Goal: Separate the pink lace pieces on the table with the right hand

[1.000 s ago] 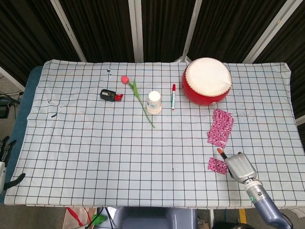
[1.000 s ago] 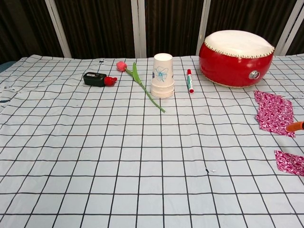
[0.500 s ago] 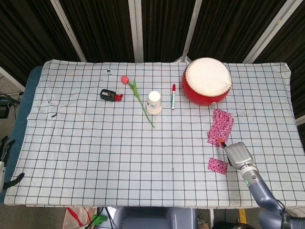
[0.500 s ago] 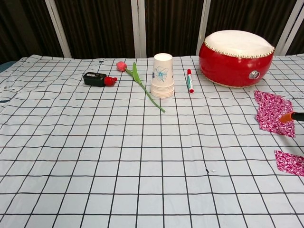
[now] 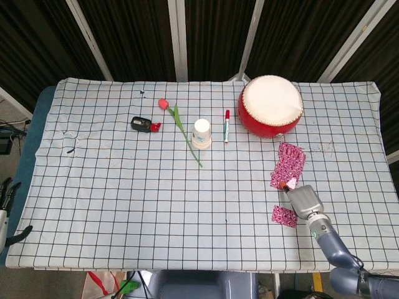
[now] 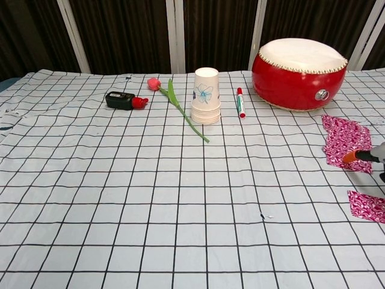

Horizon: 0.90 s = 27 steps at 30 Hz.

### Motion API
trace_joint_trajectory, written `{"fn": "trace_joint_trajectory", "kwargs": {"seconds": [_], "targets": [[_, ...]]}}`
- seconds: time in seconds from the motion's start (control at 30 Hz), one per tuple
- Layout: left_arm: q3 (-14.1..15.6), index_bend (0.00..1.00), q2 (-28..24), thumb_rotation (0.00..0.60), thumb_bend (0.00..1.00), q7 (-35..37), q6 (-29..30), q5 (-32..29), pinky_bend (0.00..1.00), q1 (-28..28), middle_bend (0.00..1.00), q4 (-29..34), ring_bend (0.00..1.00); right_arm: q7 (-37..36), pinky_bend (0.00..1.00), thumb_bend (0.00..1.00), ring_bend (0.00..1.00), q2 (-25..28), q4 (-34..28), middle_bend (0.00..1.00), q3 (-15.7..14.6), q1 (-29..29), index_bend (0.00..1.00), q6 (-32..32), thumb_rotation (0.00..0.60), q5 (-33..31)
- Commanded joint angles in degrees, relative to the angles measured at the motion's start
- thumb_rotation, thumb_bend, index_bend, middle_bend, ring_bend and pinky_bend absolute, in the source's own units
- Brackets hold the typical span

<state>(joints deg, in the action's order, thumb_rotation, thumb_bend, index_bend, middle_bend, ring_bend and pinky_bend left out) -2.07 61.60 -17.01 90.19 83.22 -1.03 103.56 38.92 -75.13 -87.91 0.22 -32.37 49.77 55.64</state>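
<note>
Two pink lace pieces lie at the right side of the table. The large lace piece point(image 5: 288, 163) point(image 6: 346, 142) sits just in front of the red drum. The small lace piece point(image 5: 283, 216) point(image 6: 367, 205) lies nearer the front edge, apart from the large one. My right hand point(image 5: 302, 200) point(image 6: 368, 157) is between them, and its orange fingertip point(image 5: 287, 184) point(image 6: 349, 158) touches the near edge of the large piece. It holds nothing. My left hand point(image 5: 7, 208) hangs off the table's left edge with its fingers apart and empty.
A red drum point(image 5: 270, 106) stands at the back right. Beside it are a red-capped marker point(image 5: 226, 126), a stack of paper cups point(image 5: 201, 133), an artificial tulip point(image 5: 177, 124) and a small black device point(image 5: 143, 124). A checked cloth point(image 5: 124, 199) covers the table.
My right hand has moved away from the front edge, past the small piece, and its fingertip now reaches the large piece's near edge. The large piece's near corner is now turned up; the small piece stays put.
</note>
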Motion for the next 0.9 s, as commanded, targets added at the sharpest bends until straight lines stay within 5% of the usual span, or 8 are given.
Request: {"fn": "trace_joint_trajectory", "kwargs": {"seconds": [0.03,0.9], "targets": [[-0.05,0.12,-0.02,0.600,0.25,0.09,0.02,-0.09,0.02,-0.01,0.00,-0.04,0.00,0.37,0.47,0.76,0.81,-0.30,-0.01,0.84,-0.17,-0.40,0.13,0.09,0.600,-0.35],[-0.01,0.12,-0.33,0.600,0.25,1.05,0.07,0.08,0.02,0.04,0.00,-0.22,0.00,6.96,0.47,0.77,0.81,-3.16,-6.20,0.84,-2.44,-4.50,0.13,2.84,0.600,-2.46]]}}
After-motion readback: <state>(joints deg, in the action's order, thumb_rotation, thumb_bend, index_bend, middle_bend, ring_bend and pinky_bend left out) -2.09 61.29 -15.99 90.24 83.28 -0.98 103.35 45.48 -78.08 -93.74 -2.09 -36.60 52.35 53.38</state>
